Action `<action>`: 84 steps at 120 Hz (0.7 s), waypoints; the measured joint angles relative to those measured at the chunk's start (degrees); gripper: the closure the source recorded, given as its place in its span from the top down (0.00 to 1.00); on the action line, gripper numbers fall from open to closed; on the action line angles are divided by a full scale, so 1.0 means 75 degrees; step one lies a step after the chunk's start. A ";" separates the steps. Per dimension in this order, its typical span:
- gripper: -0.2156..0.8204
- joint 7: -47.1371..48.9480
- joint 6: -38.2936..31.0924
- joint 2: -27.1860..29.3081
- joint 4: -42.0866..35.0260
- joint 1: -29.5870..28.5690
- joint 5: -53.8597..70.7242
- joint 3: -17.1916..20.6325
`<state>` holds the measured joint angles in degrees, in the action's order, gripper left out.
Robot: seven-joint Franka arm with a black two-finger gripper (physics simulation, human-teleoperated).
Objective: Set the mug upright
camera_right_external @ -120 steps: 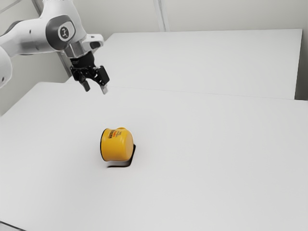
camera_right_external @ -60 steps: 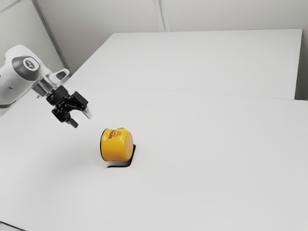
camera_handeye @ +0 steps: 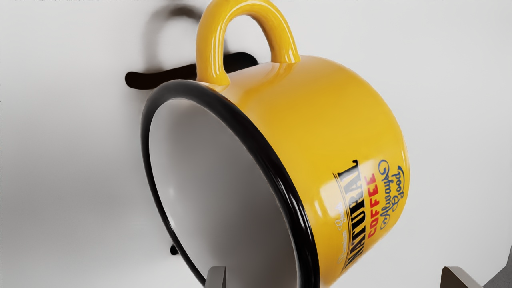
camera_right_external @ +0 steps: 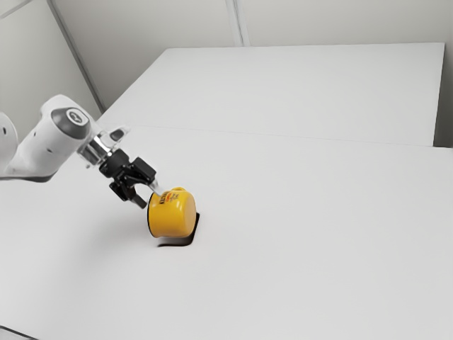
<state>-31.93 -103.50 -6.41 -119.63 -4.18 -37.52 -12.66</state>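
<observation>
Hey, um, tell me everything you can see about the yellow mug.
The mug is glossy yellow, perhaps enamel, with a black rim, a pale interior and one looped yellow handle. Printing on its side includes "NATURAL", "COFFEE" and "Always Good". It lies on its side on the white table, its mouth toward the exterior view's left. The open claw is at the mouth end; whether they touch, I can't tell.

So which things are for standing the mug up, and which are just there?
For the job:
- the yellow mug, lying on its side
- the gripper, open, at the mug

Just there:
- the white table, under the mug
- the pale wall, behind the table
</observation>
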 joint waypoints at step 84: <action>0.18 -0.0622 -0.0162 -0.0246 0.0094 0.0561 -0.0668 0.0110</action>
<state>-36.60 -104.72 -8.26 -118.92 0.03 -42.53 -11.83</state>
